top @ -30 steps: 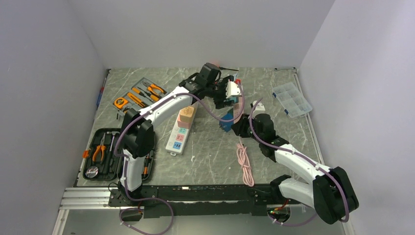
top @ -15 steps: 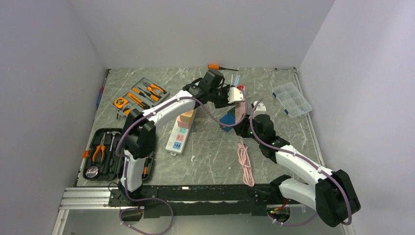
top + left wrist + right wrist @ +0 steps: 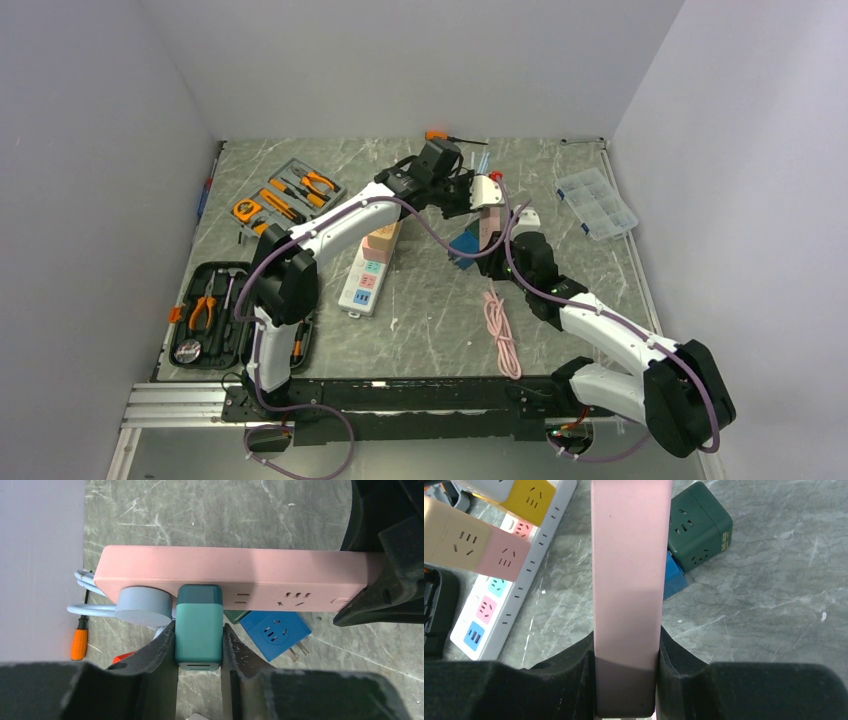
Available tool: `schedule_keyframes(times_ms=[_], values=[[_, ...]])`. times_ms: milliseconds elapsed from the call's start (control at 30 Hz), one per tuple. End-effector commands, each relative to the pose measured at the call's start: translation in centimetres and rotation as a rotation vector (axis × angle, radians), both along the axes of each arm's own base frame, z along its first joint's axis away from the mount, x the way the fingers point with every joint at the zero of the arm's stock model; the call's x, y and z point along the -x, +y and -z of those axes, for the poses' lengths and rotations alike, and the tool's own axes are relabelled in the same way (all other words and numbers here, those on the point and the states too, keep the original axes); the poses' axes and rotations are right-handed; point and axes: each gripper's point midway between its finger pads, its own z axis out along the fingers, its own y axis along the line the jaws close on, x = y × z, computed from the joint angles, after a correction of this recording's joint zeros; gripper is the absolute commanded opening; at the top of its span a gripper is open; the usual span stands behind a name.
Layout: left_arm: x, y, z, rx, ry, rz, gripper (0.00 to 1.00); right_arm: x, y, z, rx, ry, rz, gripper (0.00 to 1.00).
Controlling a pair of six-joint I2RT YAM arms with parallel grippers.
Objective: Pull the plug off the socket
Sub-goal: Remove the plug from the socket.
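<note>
We grip the teal plug [image 3: 198,615] with our left tool [image 3: 199,645], plug seated in pink socket strip [image 3: 260,572], right tool [image 3: 626,647] clamps strip.

We see the plug [image 3: 198,630], a blocky teal adapter with a darker cap and rounded corners, seated fully in the socket strip [image 3: 240,575]. The strip is long, flat and pink, and is raised off the worktop [image 3: 225,510]. The plug sits towards one end of it.
</note>
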Motion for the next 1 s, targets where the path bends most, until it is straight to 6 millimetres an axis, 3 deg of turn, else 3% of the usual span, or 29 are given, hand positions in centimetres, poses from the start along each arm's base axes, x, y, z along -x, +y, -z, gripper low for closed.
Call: schedule_keyframes(times_ms=[0,67,167,333,433,700,967], values=[[0.6,-1.0,-2.8,0.039,-0.052,0.043,0.17,-2.0,1.8,-6.1,-0.071,-0.181,-0.037,0.0],[0.2,-1.0,-2.5,0.024,-0.062,0.034,0.0,-1.9,1.8,-6.1,-0.078,-0.18,-0.033,0.0],[-0.1,-0.9,-2.3,0.007,-0.065,0.028,0.0,-1.9,1.7,-6.4,-0.086,-0.183,-0.023,0.12],[0.1,-0.9,-3.4,0.035,-0.084,0.031,0.0,-2.3,0.9,-7.0,-0.106,-0.197,0.031,0.5],[0.4,-0.9,-3.8,0.042,-0.075,0.039,0.0,-2.7,0.4,-7.5,-0.129,-0.206,0.046,0.58],[1.1,-0.6,-4.1,0.052,-0.049,0.04,0.0,-4.5,-0.8,-8.3,-0.202,-0.224,0.052,0.6],[1.0,-0.7,-4.4,0.06,-0.046,0.035,0.0,-6.1,1.2,-9.1,-0.253,-0.229,-0.041,0.53]])
